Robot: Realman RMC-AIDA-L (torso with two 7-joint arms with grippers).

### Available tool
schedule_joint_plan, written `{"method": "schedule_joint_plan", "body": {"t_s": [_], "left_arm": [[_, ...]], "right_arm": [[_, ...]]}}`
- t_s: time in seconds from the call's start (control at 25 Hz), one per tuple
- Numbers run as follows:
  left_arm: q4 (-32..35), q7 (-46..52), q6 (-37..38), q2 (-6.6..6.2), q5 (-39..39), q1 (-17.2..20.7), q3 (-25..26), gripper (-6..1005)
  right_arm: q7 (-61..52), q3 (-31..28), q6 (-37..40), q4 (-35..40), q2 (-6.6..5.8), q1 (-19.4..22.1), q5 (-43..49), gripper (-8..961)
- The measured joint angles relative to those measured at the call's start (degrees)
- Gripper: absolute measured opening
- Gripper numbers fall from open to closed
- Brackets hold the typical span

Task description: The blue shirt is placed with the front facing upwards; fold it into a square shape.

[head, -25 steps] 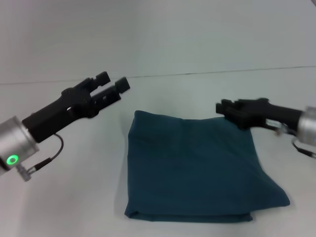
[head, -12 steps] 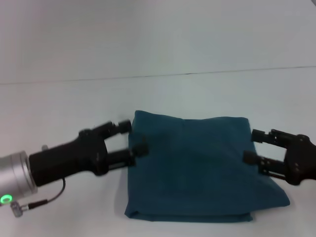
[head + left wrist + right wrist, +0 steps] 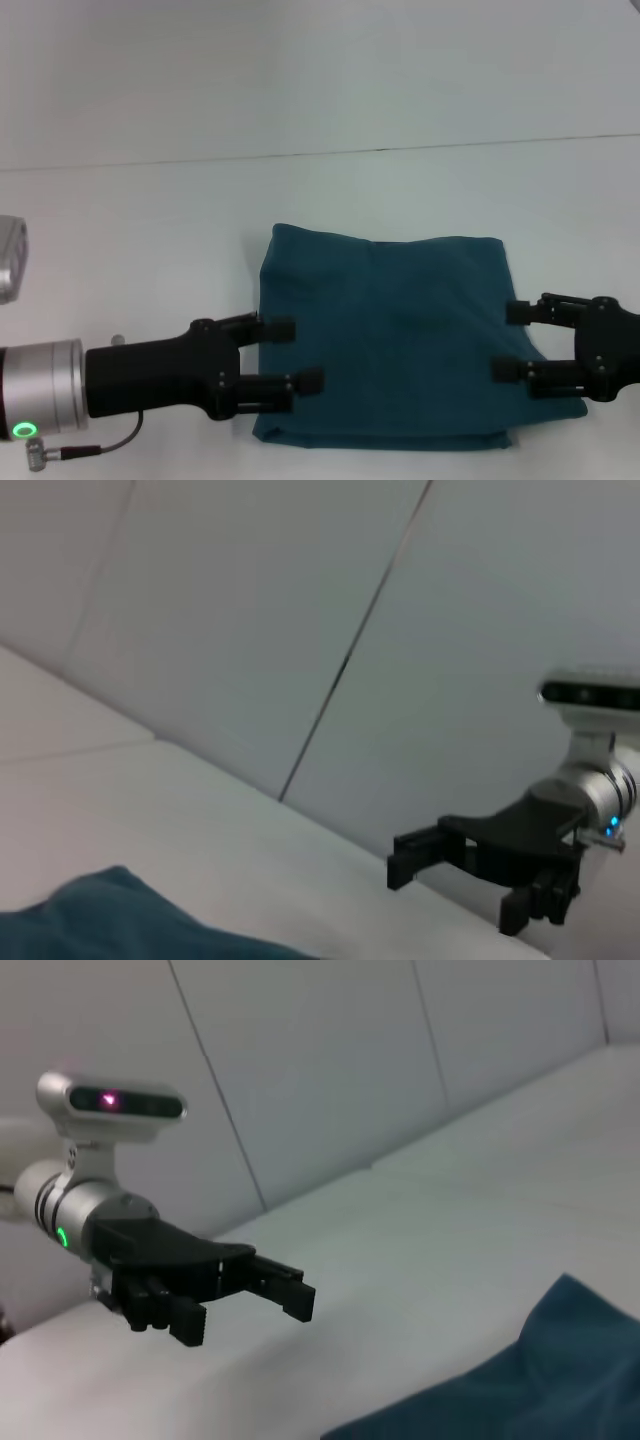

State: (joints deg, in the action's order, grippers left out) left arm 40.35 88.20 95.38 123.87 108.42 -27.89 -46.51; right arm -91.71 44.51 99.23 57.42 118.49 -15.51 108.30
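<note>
Both grippers, left [image 3: 296,353] and right [image 3: 510,341], fingers apart, flank the square-folded blue shirt [image 3: 390,330].

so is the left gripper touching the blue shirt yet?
Cannot tell. In the head view the open left gripper overlaps the blue shirt's left edge, but height above the cloth isn't readable; the right wrist view shows it from afar, not contact.

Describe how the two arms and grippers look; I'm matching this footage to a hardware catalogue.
Both arms end in matte black two-finger grippers with blocky, squared fingertips. The left gripper sits on a silver cylindrical wrist with a glowing green ring light and a thin black cable looping beneath. The right gripper has the same black body; the left wrist view shows its silver wrist with a small blue light and a bar-shaped camera mounted above.
</note>
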Motion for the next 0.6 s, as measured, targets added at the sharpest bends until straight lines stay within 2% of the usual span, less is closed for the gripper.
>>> {"method": "schedule_joint_plan", "body": {"t_s": [0.28,0.6], "left_arm": [[0.08,0.52,0.14,-0.1,2.26,-0.07,-0.04,875],[0.08,1.3,0.68,-0.12,2.84,-0.06,-0.07,876]], "right_arm": [[-1.37,-0.03,0.12,0.03,-0.24,-2.4,4.32,897],[-1.41,-0.04,-0.15,-0.08,0.04,-2.65,4.69,893]]}}
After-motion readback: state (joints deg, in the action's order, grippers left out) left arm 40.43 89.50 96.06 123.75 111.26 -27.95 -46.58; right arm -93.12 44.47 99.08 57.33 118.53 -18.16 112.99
